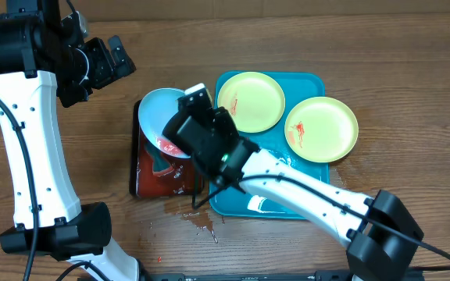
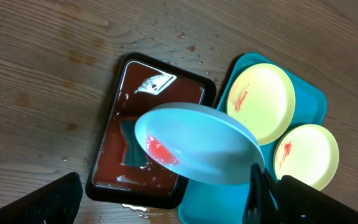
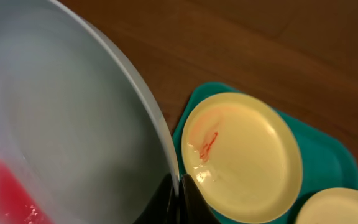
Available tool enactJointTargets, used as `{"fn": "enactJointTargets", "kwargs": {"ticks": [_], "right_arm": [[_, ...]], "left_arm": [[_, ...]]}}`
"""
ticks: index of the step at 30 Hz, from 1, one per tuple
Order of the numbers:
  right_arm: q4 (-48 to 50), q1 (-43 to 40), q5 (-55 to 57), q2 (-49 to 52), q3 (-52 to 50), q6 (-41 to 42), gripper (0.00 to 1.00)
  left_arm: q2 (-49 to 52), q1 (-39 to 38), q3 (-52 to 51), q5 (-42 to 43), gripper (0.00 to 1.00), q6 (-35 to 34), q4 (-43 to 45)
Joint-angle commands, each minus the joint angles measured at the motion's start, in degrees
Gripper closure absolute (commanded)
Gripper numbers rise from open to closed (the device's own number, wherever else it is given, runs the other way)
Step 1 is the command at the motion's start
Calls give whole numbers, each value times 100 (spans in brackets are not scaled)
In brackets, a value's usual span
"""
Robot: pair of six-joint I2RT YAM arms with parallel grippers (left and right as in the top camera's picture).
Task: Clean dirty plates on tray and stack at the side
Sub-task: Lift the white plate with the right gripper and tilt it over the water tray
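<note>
Overhead, a tilted plate [image 1: 158, 121], pale with a red smear, hangs over the dark red tray [image 1: 148, 178] with its rim pinched by the right end effector [image 3: 180, 199], a second plate [image 1: 251, 101] and a third plate [image 1: 323, 129] lie side by side on the turquoise tray [image 1: 303, 84], and the left end effector [image 1: 122, 58] hangs spread wide above the worktop [image 1: 381, 47], well apart.

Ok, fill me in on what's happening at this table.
The right gripper is shut on the rim of a tilted plate, holding it over the dark red tray with a red smear on its face. Two more smeared plates lie side by side on the turquoise tray. The left gripper is open and empty, off to the side.
</note>
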Motion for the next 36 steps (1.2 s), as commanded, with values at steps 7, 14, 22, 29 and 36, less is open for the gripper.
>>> {"fn": "enactJointTargets", "kwargs": {"ticks": [7, 14, 22, 29, 36], "right_arm": [[37, 758, 2271, -466, 219, -332, 96], [63, 1040, 2804, -466, 219, -706, 96], [68, 1126, 2909, -466, 219, -780, 96], [68, 1123, 2909, -466, 219, -778, 96], [70, 1123, 2918, -466, 219, -778, 96]], "left_arm": [[-138, -2, 107, -79, 0, 131, -13], [-138, -2, 107, -76, 0, 131, -13], [-138, -2, 107, -79, 0, 129, -13], [-138, -2, 107, -76, 0, 129, -13], [-138, -2, 107, -76, 0, 129, -13]]}}
